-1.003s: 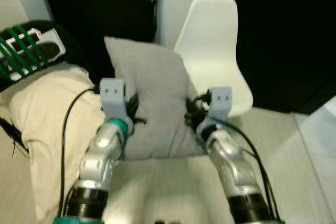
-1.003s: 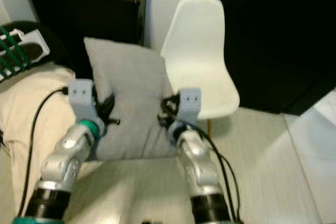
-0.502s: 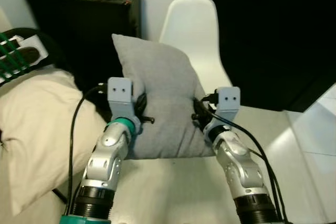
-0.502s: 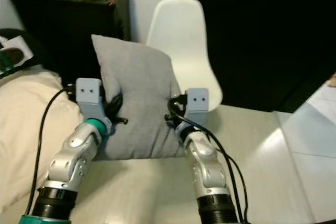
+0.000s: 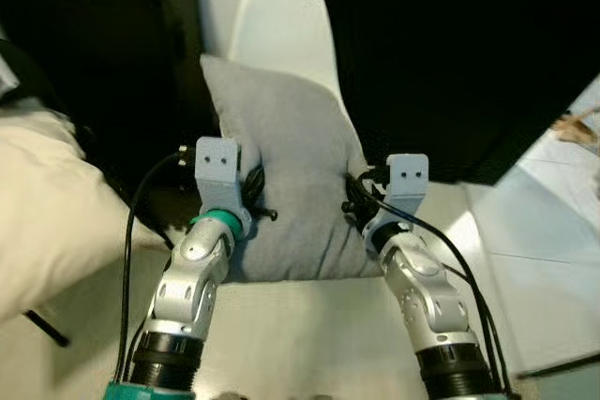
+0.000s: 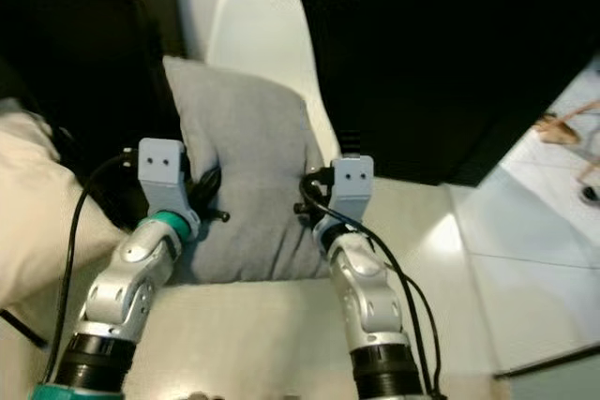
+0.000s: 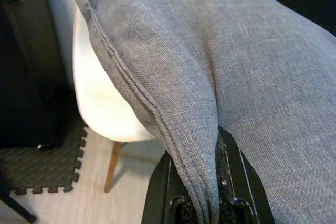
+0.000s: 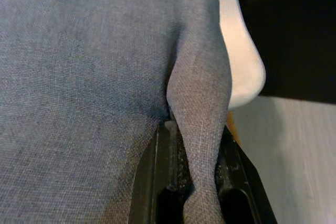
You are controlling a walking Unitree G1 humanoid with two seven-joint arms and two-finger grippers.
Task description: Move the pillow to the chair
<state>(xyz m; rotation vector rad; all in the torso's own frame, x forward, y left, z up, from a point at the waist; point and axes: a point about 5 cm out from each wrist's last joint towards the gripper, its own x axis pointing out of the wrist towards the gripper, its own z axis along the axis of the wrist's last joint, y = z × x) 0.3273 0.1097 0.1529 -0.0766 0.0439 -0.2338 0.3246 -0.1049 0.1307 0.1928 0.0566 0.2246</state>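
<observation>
I hold a grey fabric pillow [image 5: 291, 175] up in front of me with both arms. My left gripper [image 5: 251, 201] is shut on the pillow's left edge, and the left wrist view has the seam pinched between its black fingers [image 7: 233, 177]. My right gripper [image 5: 354, 201] is shut on the right edge, where a fold of cloth [image 8: 202, 129] sits between its fingers. The white plastic chair [image 5: 277, 25] stands just behind the pillow, its backrest above the pillow's top edge and its seat [image 7: 102, 103] mostly hidden.
A black cabinet [image 5: 103, 35] with small items on top stands left of the chair. A cream bedding mass [image 5: 47, 213] lies at the left. A dark door [image 5: 450, 53] fills the right background. Pale floor [image 5: 525, 259] spreads to the right, and a black foam mat [image 7: 37, 177] lies to the left of the chair.
The view has swung to the right, so the bed and cabinet slid left and the chair now sits straight behind the pillow. Both grippers keep their hold on the pillow.
</observation>
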